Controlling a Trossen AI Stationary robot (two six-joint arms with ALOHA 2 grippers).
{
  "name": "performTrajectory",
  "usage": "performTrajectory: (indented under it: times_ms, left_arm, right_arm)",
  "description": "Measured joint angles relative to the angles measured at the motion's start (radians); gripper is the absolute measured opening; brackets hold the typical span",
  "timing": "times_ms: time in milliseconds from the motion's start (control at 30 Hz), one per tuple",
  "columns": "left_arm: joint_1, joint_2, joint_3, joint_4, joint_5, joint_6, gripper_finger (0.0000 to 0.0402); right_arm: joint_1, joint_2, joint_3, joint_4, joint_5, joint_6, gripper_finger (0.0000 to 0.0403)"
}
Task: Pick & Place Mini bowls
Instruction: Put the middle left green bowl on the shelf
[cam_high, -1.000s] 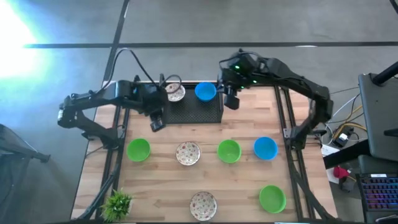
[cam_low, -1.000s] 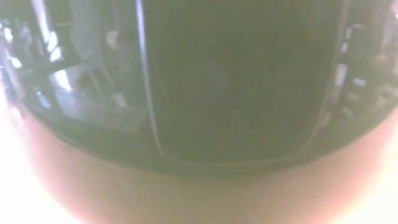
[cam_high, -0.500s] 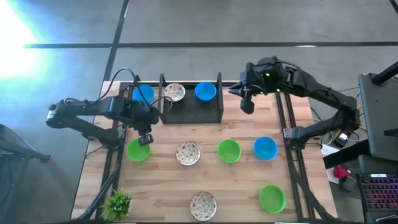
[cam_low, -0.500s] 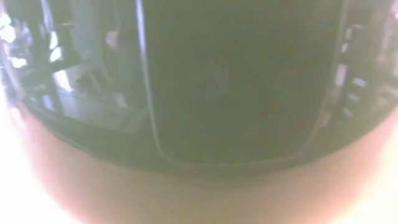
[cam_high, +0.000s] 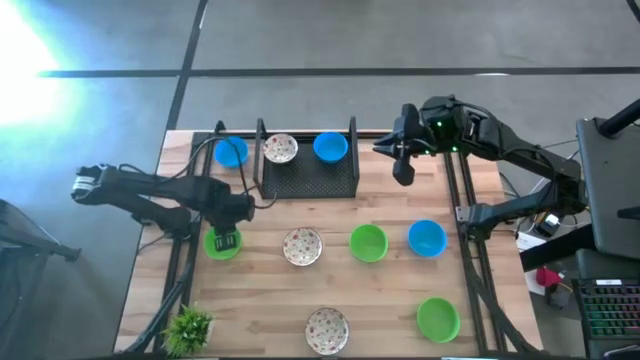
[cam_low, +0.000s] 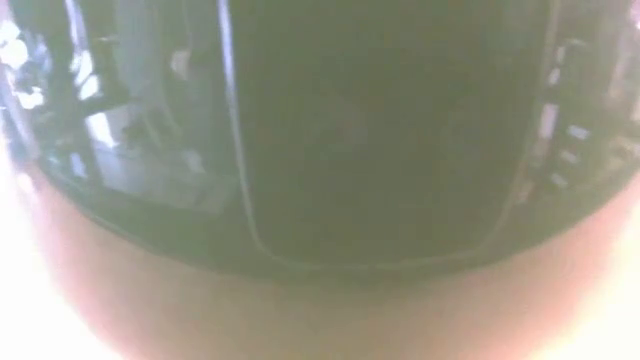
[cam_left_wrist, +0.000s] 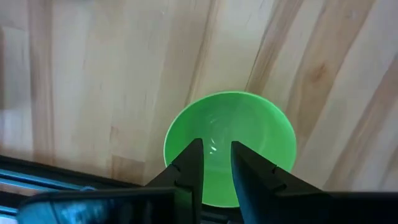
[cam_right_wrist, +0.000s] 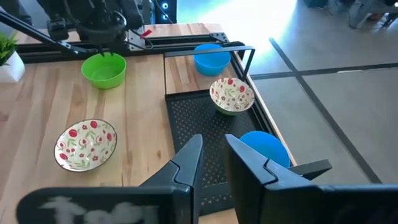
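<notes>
Green mini bowl (cam_high: 222, 243) on table (cam_high: 390, 290), left gripper (cam_left_wrist: 216, 163) directly above it, jaws slightly apart, gripping nothing. Right gripper (cam_right_wrist: 212, 158) above table just right of black mesh tray (cam_right_wrist: 199, 127), jaws narrowly parted, empty.

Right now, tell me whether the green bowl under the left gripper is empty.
Empty. The left wrist view looks straight into the green bowl and shows only its bare inside, below the left gripper.

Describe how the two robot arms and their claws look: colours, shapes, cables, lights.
Both arms are dark, nearly black, built of slim jointed segments. The left arm has a pale grey cap at its outer joint and a thin black cable looping nearby. The right arm shows a small green light near its wrist. The left claw and the right claw each have two flat, dark, wedge-shaped fingers.
</notes>
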Motion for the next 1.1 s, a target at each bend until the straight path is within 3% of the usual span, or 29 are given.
performTrajectory:
  times_ms: [833, 1100]
  left_arm:
    - [0.001, 0.005, -0.196, 0.195, -0.062, 0.026, 0.0075]
    - [0.001, 0.005, -0.204, 0.206, -0.094, 0.066, 0.0075]
  right_arm:
    - [0.000, 0.003, 0.000, 0.000, 0.001, -0.007, 0.0059]
    - [0.000, 0.003, 0.000, 0.000, 0.001, -0.004, 0.0064]
